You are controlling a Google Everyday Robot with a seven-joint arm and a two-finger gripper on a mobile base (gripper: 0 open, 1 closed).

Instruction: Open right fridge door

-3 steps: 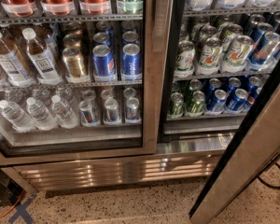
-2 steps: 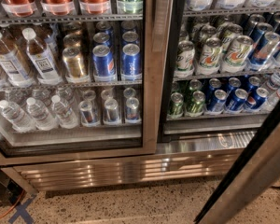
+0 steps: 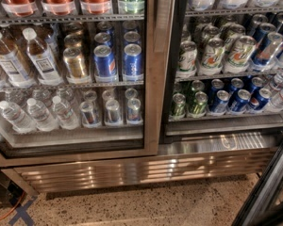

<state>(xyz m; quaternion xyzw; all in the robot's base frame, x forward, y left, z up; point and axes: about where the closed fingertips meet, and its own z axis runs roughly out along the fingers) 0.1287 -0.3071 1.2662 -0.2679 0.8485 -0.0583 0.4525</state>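
No sight of the gripper anywhere in the camera view, so no telling the state of the jaws, spread or pinching. Out at the lower right corner, only the dark slanted edge of the right fridge door [image 3: 266, 192], swung well clear of the cabinet, with 7UP cans [image 3: 212, 55] and blue cans [image 3: 238, 100] bare on the shelves. Looks like the tail end of the opening step; calls next for a retreat without knocking the door back shut.

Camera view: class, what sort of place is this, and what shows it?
Likely a shop or office break area: a two-door drinks fridge, shelves of 7UP cans and water bottles, speckled floor. The right fridge door stands open at lower right; the gripper is out of view.
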